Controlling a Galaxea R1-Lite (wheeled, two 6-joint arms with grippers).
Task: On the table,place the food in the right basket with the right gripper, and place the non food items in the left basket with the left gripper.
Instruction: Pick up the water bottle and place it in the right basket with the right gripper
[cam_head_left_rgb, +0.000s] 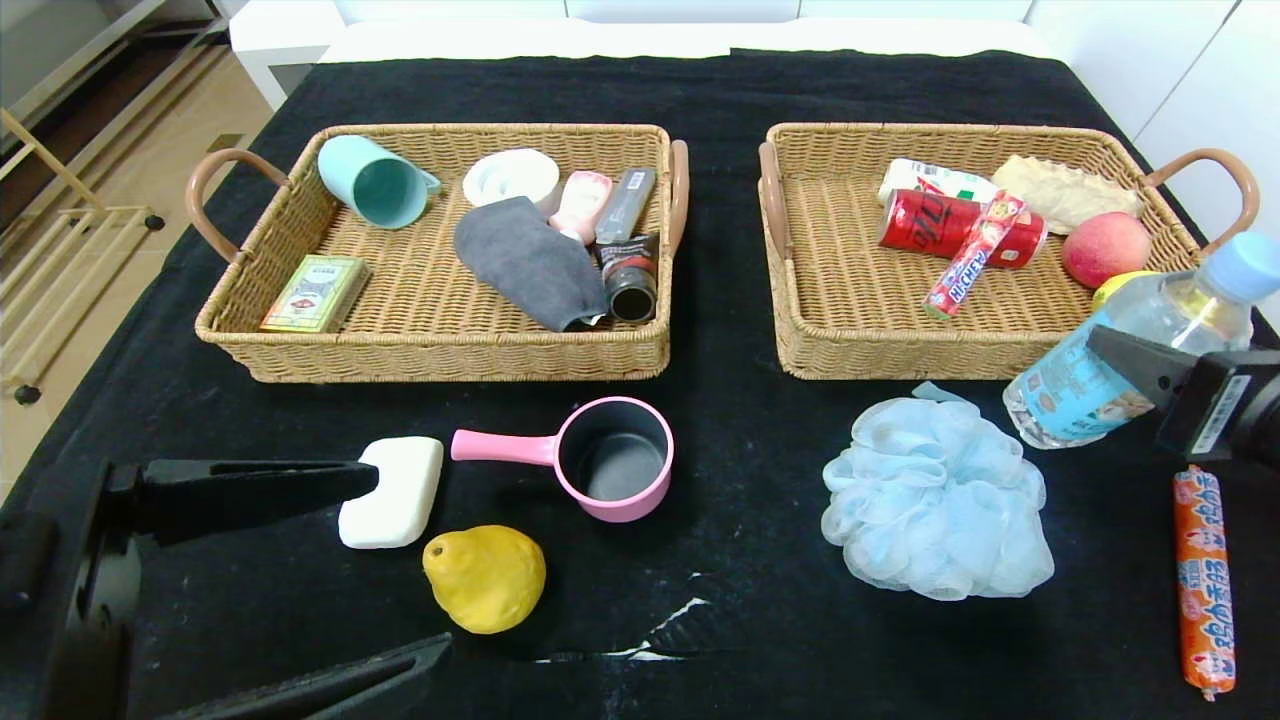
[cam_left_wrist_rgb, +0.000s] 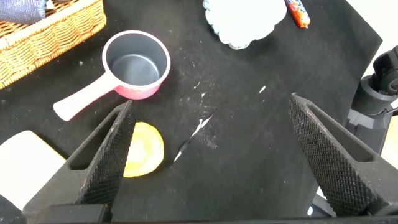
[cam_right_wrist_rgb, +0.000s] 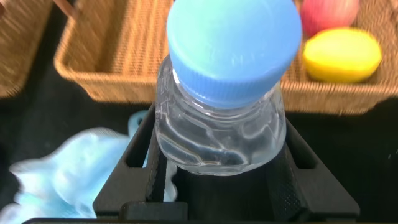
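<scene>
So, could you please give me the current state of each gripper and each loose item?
right gripper: shut on the water bottle, lifted and tilted
left gripper: open, empty
soap bar: on table
pink pot: upright, empty
pear: on table
mesh puff: on table
sausage stick: lying flat

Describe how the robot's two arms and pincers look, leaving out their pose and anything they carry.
Both are matte black. The left pincer has two long, flat fingers tapering to points, with slotted cut-outs along their sides and cross-hatched grip faces on a black mount. The right pincer has the same tapering black fingers; its blocky black body bears a white label. No cables show.
</scene>
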